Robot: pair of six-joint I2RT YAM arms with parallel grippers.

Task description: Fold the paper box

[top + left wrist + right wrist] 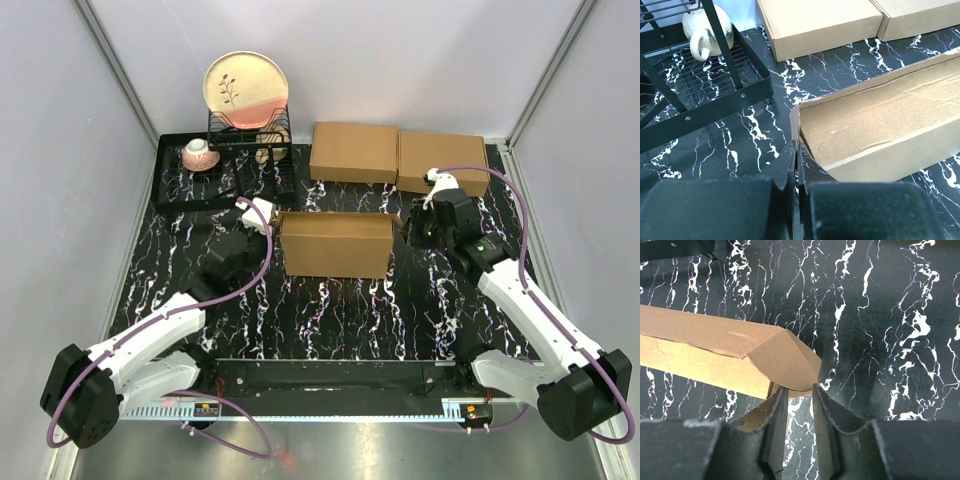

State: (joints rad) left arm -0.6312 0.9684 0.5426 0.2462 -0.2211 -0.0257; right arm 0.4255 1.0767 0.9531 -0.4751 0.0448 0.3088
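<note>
Whether cardboard was pinched could not be determined: the left gripper (796,162) was seen with fingertips together at the left end of the paper box (335,245), which stood mid-way across the table (330,320). The right gripper (796,397) was held at the right end, jaws apart astride the folded corner. Both arms were extended forward.

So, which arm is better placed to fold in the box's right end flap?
Right, I think. The right fingers stand apart at the tip of the right end flap of the paper box; the left fingers are shut on its opposite end.
</note>
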